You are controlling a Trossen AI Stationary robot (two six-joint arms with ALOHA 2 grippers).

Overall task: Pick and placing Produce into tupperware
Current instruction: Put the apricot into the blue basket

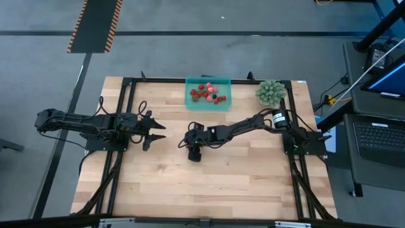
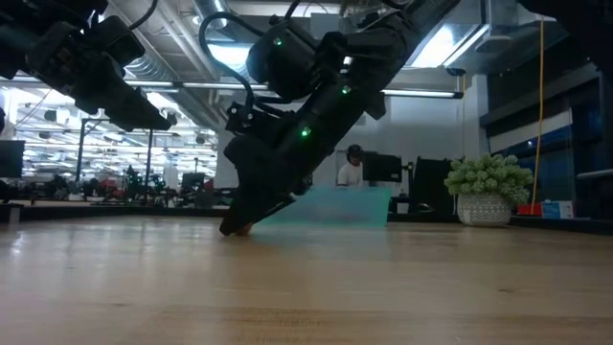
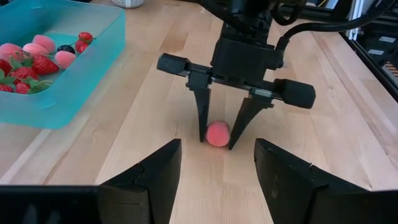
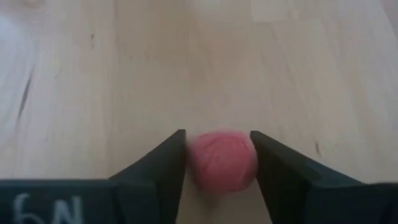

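Pinching a round pink berry (image 3: 217, 134) against the tabletop (image 1: 209, 177), the right gripper (image 3: 218, 140) has its fingers closed on both its sides, near of the teal tupperware (image 1: 208, 92). Left gripper (image 1: 156, 131) hovers left, fingers half open, empty.

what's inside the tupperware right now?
The tupperware holds a pile of red and pink produce with some green tops and one dark berry. Its near wall and the picture's edge hide part of the pile, so no count.
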